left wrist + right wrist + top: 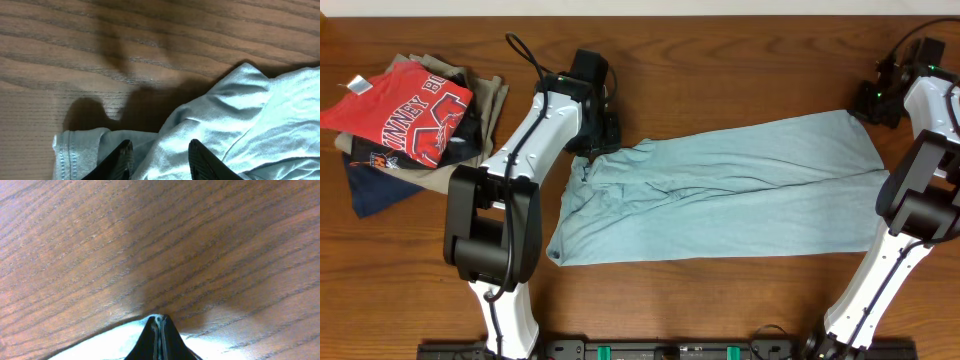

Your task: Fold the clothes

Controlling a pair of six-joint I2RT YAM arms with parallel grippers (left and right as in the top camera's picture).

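Nearest, rumpled pale blue-grey T-shirt (720, 195) on the wooden table (720, 60), stretched left to right across the middle, wider at the right. Farther back at its bunched left end, left gripper (595, 145) (160, 150) raised above the cloth, fingers (125, 157) partly spread with a ridge of fabric below; not pinching it. At the shirt's far right corner, right gripper (865, 108) (160, 320), fingertips pressed together right at the fabric edge; cannot tell whether catching cloth. Far left, well apart from the T-shirt, loose pile: red shirt (410, 110) with white lettering on top, navy garment (375, 190) and khaki garment (490, 100) beneath.
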